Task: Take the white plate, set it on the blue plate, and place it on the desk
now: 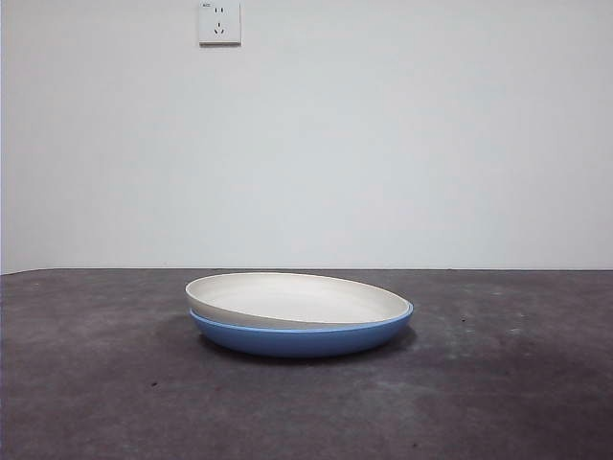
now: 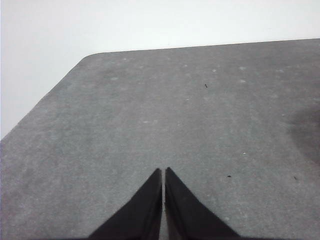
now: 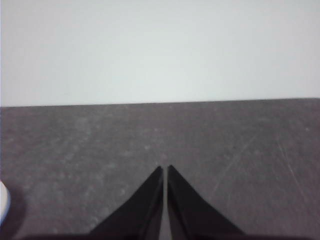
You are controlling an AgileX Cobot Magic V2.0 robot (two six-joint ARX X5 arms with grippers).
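The white plate (image 1: 292, 299) lies inside the blue plate (image 1: 306, 337) at the middle of the desk (image 1: 96, 383), tilted, with its left rim raised above the blue rim. Neither arm shows in the front view. My left gripper (image 2: 164, 170) is shut over bare desk (image 2: 150, 115) near a rounded corner, holding nothing. My right gripper (image 3: 165, 168) is shut over bare desk (image 3: 225, 140) too, and a sliver of the blue plate (image 3: 3, 202) with a white inner edge shows at that picture's edge.
A pale wall with a white power socket (image 1: 219, 22) rises behind the desk's far edge. The desk's rounded corner (image 2: 90, 56) and side edge show in the left wrist view.
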